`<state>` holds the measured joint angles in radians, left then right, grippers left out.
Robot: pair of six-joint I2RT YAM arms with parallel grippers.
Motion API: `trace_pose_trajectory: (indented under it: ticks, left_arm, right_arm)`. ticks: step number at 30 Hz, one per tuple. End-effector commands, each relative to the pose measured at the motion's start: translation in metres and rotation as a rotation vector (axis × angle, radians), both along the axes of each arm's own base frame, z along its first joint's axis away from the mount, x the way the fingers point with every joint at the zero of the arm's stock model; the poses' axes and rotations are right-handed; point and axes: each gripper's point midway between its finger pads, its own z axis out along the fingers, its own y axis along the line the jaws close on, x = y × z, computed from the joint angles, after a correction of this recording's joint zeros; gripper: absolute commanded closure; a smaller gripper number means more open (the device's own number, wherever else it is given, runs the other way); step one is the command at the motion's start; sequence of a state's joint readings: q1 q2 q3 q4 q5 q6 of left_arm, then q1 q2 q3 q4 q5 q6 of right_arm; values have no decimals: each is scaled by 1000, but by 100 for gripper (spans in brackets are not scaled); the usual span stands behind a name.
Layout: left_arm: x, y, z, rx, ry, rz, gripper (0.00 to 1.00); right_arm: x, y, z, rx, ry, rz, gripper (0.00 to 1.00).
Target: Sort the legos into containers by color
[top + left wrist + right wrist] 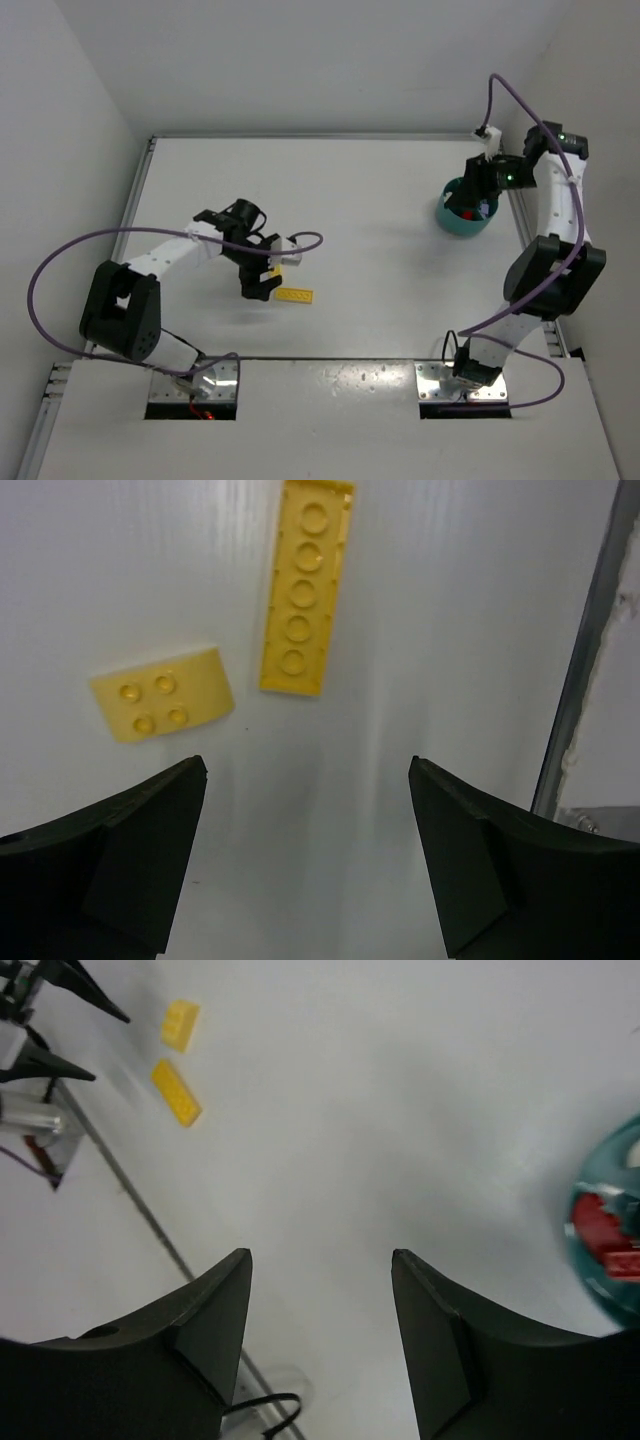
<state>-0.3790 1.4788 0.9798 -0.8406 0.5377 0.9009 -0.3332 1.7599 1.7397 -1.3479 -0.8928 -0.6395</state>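
We have yet to touch the flat long yellow plastic plate [305,590] on the surface [450,600], w/ left fingers [120,860] & right fingers [180,1350] both spread, empty.

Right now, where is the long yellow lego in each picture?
Top external: the long yellow lego lies left of centre, just right of the left gripper.
Left wrist: the lego is at top centre, ahead of the open fingers.
Right wrist: the lego is far off at upper left.
Shared landmark: the left gripper, right next to it.
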Motion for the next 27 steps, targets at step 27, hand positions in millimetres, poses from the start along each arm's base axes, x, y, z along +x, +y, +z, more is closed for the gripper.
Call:
trace_pose_trajectory:
  ticks: [27]
  left_arm:
    - [-7,-51,-75,96,-135,-279,33]
  right_arm:
    - [-58,78,-26,154,237,-93,45]
